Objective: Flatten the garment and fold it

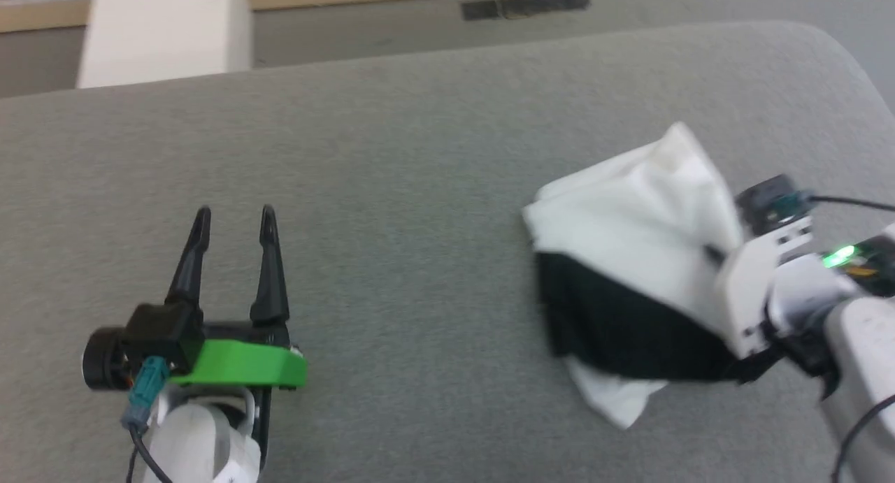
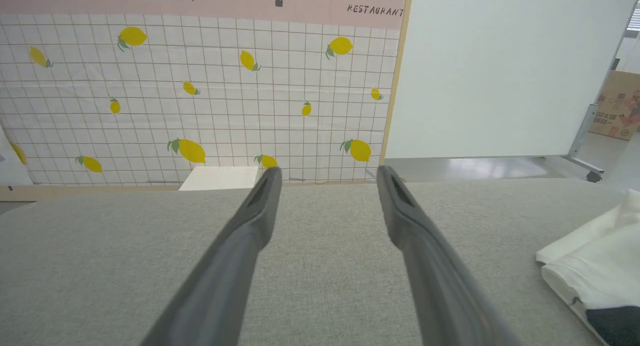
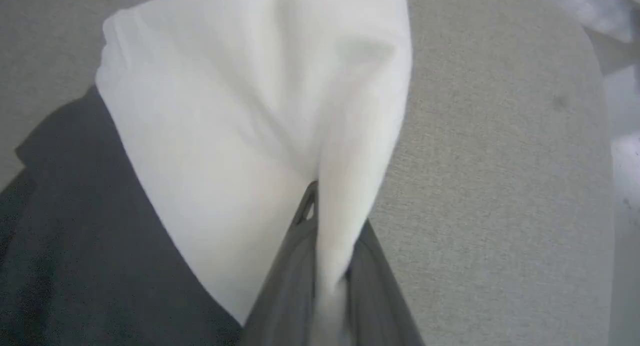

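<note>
The garment (image 1: 629, 245) lies bunched at the right of the grey table, white cloth on top with a black part below it. My right gripper (image 3: 327, 221) is shut on a fold of its white cloth (image 3: 260, 110) and holds that fold raised above the black part (image 3: 75, 236). In the head view the right fingers are buried in the cloth. My left gripper (image 1: 234, 221) stands open over bare table at the lower left, well apart from the garment (image 2: 595, 266). The print is hidden.
The grey padded table (image 1: 391, 189) has a rounded far right corner (image 1: 825, 42). Beyond its far edge are floor, a white post (image 1: 164, 29) and a lemon-print wall (image 2: 200, 85). A white board (image 2: 500, 70) and a cardboard box (image 2: 617, 105) stand at the back right.
</note>
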